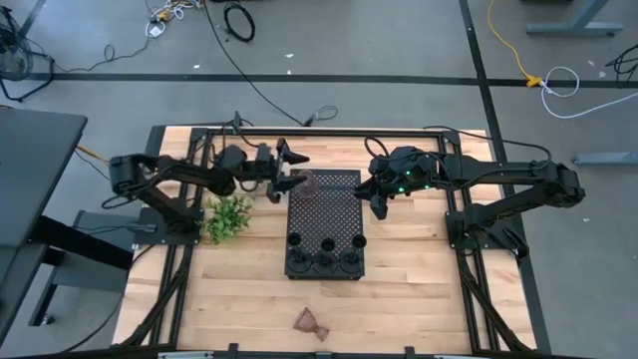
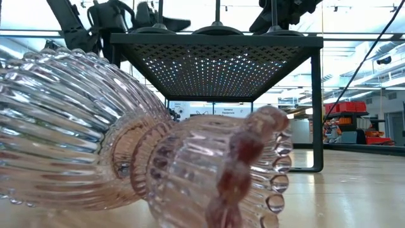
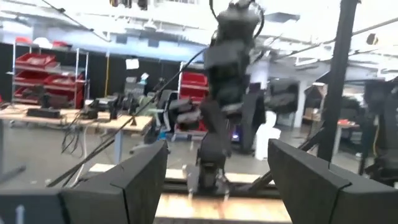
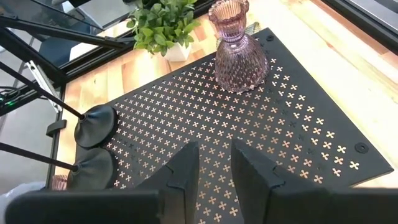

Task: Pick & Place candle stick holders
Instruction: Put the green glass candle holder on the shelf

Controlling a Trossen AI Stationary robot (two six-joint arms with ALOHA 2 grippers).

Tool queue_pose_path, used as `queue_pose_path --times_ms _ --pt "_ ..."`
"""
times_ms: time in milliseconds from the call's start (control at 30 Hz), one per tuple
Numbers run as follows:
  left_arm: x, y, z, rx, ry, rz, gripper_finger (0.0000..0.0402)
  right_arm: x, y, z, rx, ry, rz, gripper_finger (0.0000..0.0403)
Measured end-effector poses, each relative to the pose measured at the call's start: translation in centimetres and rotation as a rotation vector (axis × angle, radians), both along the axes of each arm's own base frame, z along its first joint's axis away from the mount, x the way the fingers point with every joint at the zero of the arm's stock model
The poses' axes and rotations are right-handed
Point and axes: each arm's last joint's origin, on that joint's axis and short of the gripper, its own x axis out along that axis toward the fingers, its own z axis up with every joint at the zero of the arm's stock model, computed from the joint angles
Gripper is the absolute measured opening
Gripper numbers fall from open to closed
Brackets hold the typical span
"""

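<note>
A pink cup lies on its side near the worktop's front edge, liable to roll. On the tray, three sticks line the front edge; another cup stands at its far left corner. The left pincer, wide and empty, hovers beside it and could topple it. The right pincer, narrow and empty, hangs over the tray.

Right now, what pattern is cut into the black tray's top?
Rows of small cross-shaped holes cover the tray; the right wrist view shows them best.
</note>
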Motion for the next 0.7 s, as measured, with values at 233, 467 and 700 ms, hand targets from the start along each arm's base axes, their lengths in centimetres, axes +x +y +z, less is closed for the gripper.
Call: queue_pose_path --times_ms 233,467,700 --pt "-2.8 0.6 2.0 -0.045 0.205 0.044 0.0275 0.0 0.0 0.0 -0.001 0.006 0.001 0.0091" --pt "-7.8 -0.1 3.6 -0.033 0.439 0.324 0.0275 -0.1 0.0 -0.1 -0.004 0.011 0.003 0.0091" --pt "-12.0 -1.6 3.3 -0.134 0.638 0.503 0.0275 0.0 0.0 -0.1 -0.011 0.011 -0.001 0.0091"
